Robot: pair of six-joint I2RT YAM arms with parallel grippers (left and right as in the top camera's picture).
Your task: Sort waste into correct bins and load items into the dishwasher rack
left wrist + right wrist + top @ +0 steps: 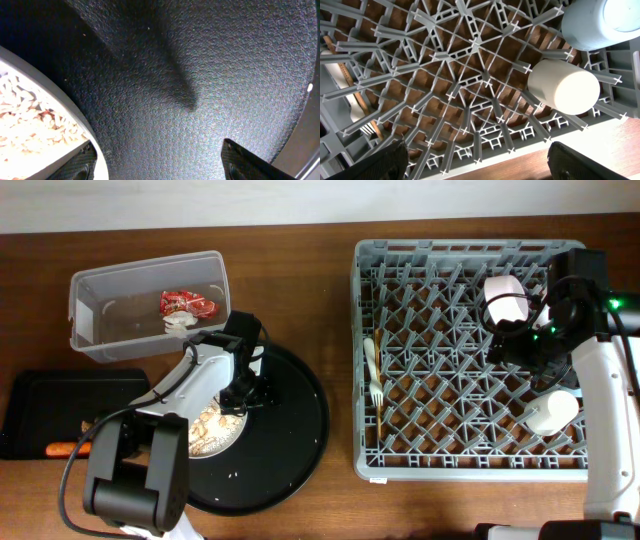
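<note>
A white plate (212, 430) with beige food scraps (20, 120) lies on the big round black tray (290, 430). My left gripper (243, 392) is open at the plate's right edge, and its left finger (160, 162) is over the plate. The clear tub (95, 320) holds a red wrapper (186, 303) and a white wrapper (180, 323). The carrot (66, 448) lies in the shallow black tray (40, 395). My right gripper (535, 345) (487, 162) is open and empty above the grey rack (470, 465). The rack holds a cream cup (565, 86) and a light blue cup (600, 20).
A white fork (376, 392) and a chopstick (381, 415) lie at the rack's left side. Another pale vessel (508, 298) sits at the rack's back right. The cream cup also shows in the overhead view (552, 412).
</note>
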